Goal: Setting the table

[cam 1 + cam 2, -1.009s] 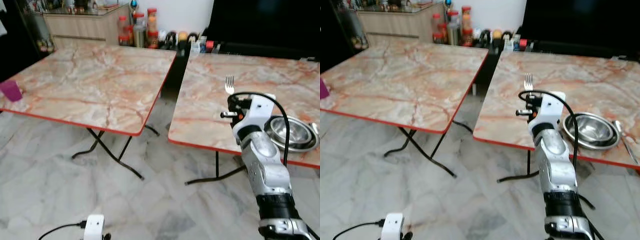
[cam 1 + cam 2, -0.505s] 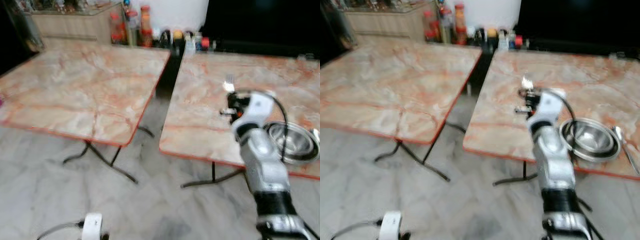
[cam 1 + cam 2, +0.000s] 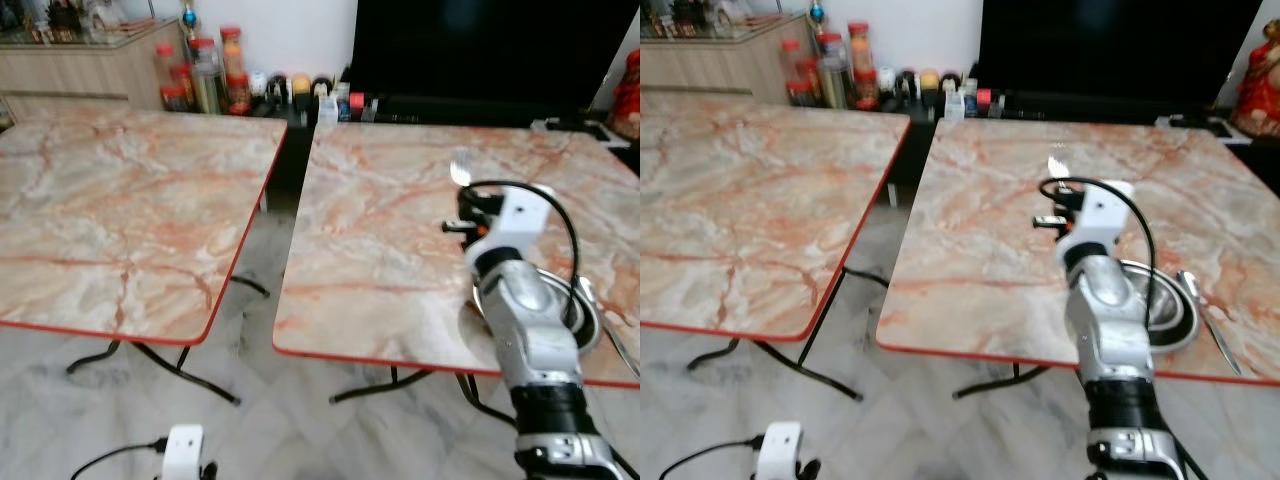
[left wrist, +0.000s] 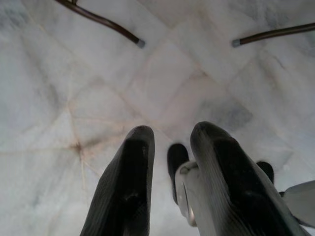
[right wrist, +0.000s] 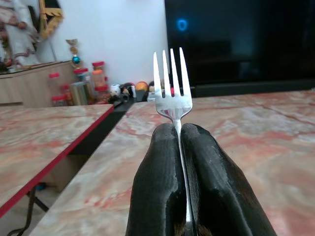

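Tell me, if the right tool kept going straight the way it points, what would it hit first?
The right tool, clamped on the fork, points across the marble table. Probably nothing until the dark screen beyond; depth is unclear.

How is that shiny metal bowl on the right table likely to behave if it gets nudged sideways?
The shiny round steel bowl looks thin, so probably light. On the polished marble-pattern table it would likely slide rather than tip, being low and wide. It sits near the red front edge, so a push that way could send it off.
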Controlling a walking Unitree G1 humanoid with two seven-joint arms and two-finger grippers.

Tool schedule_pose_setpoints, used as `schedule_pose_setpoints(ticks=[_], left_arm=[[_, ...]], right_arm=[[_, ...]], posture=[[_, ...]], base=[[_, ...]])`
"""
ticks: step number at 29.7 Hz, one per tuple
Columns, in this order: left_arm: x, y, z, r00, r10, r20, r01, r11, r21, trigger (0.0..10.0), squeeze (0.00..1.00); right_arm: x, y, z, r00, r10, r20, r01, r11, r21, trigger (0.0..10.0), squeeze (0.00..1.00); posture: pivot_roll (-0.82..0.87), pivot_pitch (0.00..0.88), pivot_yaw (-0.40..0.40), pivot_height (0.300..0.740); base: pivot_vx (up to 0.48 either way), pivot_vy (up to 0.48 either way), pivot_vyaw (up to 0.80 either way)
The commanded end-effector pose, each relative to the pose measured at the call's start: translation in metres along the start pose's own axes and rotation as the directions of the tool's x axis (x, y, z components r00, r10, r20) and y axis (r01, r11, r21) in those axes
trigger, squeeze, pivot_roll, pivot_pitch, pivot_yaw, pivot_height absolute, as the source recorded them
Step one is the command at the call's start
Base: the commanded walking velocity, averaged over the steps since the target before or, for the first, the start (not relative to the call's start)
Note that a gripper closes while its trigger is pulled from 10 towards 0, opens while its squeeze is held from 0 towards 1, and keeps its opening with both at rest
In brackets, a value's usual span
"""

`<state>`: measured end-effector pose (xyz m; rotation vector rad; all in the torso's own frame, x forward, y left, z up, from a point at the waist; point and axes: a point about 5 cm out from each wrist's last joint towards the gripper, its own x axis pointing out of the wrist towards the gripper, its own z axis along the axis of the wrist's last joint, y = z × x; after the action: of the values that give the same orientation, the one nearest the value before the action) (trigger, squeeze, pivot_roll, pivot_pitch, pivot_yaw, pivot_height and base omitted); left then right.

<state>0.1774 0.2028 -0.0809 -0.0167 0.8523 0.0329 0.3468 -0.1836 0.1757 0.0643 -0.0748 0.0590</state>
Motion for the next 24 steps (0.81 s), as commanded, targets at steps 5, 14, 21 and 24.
schedule_pose_setpoints(ticks=[5,14,21,24], left_arm=[[0.0008,-0.0062,-0.0007,1.000,-0.017,-0.006,0.017,1.000,0.008,10.0,0.00],[0.0009,-0.0065,-0.0006,1.000,-0.018,-0.007,0.018,1.000,0.016,10.0,0.00],[0.0008,-0.0071,-0.0011,1.000,-0.022,-0.008,0.022,1.000,0.018,10.0,0.00],[0.0007,-0.0074,-0.0015,1.000,-0.023,-0.009,0.023,1.000,0.018,10.0,0.00]], right_arm=[[-0.0012,-0.0091,0.0061,1.000,-0.026,0.018,0.026,1.000,-0.005,10.0,0.00],[-0.0011,-0.0084,0.0075,0.999,-0.022,0.023,0.022,1.000,-0.008,10.0,0.00],[-0.0007,-0.0084,0.0084,0.999,-0.019,0.025,0.020,1.000,-0.011,10.0,0.00],[-0.0003,-0.0080,0.0088,1.000,-0.017,0.025,0.017,1.000,-0.012,10.0,0.00]], posture=[[0.00,0.000,-0.010,0.736],[0.00,0.000,-0.011,0.736],[-0.01,0.000,-0.013,0.736],[-0.01,0.000,-0.013,0.736]], base=[[0.000,0.000,0.00],[0.169,-0.269,0.00],[0.260,-0.313,0.00],[0.266,-0.311,0.00]])
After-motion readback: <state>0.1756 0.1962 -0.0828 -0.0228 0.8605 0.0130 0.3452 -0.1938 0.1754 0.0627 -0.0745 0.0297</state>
